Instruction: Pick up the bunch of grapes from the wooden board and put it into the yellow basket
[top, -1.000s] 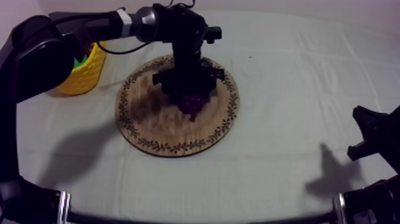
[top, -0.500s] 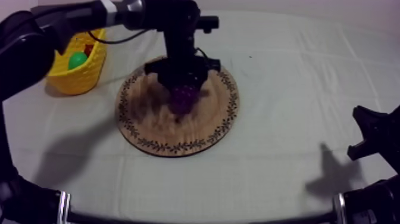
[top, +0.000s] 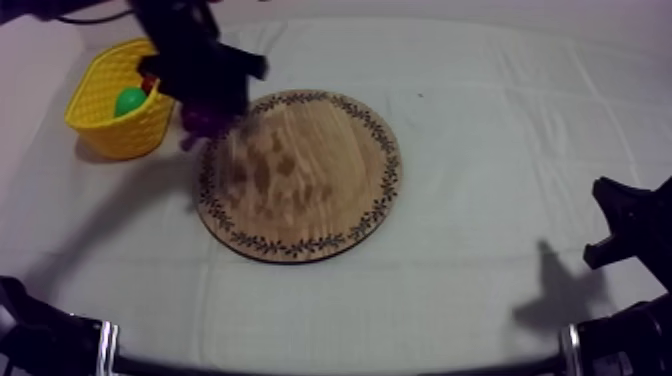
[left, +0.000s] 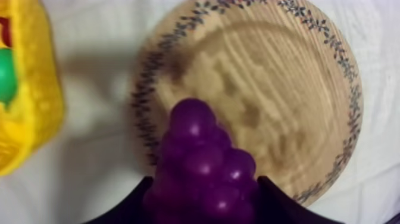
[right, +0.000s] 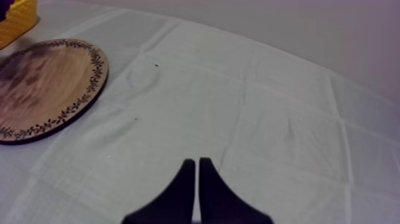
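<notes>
The table is covered by a grey-white cloth with soft fold lines crossing it. A round wooden board lies flat on the cloth, near the middle, with a ring of little leaves around its rim. A yellow basket stands on the cloth beside the board, on the left arm's side, and a strip of cloth shows between them. A tiny dark speck sits on the cloth past the board.
</notes>
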